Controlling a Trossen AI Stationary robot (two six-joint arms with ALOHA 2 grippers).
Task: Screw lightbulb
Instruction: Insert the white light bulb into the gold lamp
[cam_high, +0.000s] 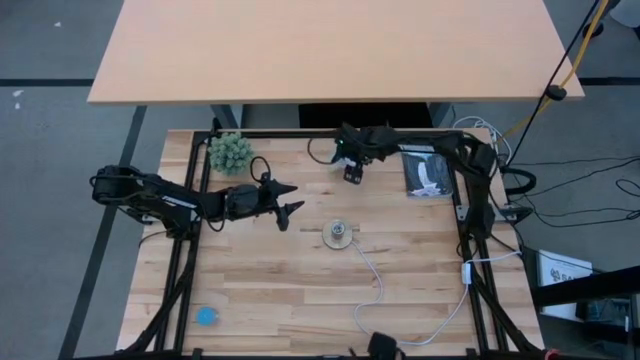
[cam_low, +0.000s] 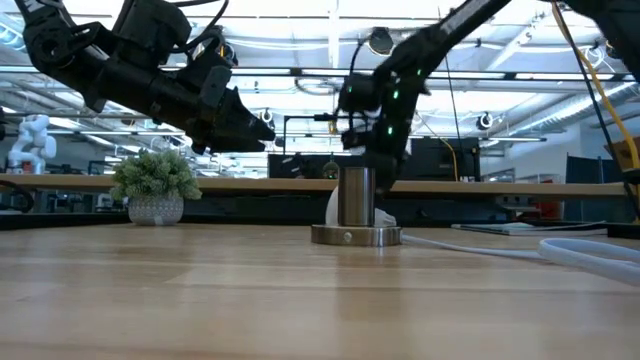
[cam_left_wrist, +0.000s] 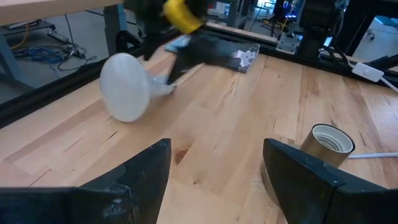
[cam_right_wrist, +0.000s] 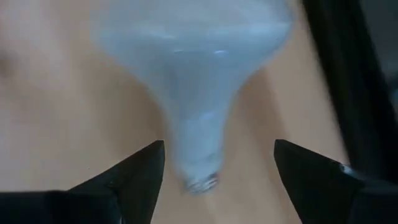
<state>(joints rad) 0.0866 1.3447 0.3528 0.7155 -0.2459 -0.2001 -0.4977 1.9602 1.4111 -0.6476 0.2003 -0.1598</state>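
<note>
The white frosted lightbulb (cam_left_wrist: 126, 87) lies on its side on the wooden table at the far middle, its narrow screw base (cam_right_wrist: 200, 179) toward my right gripper. That gripper (cam_right_wrist: 217, 163) is open and slants down over the bulb. Its fingers stand on either side of the bulb's neck with a gap on both sides. In the high view the gripper (cam_high: 352, 166) covers most of the bulb. The silvery socket (cam_high: 340, 235) stands upright mid-table, its white cord (cam_high: 375, 280) running to the near edge. My left gripper (cam_high: 288, 203) hovers open, left of the socket, holding nothing.
A small potted plant (cam_high: 230, 151) stands at the far left. A dark flat object (cam_high: 428, 173) lies at the far right, and a blue disc (cam_high: 207, 316) near the front left corner. A black frame (cam_high: 190, 250) borders the table.
</note>
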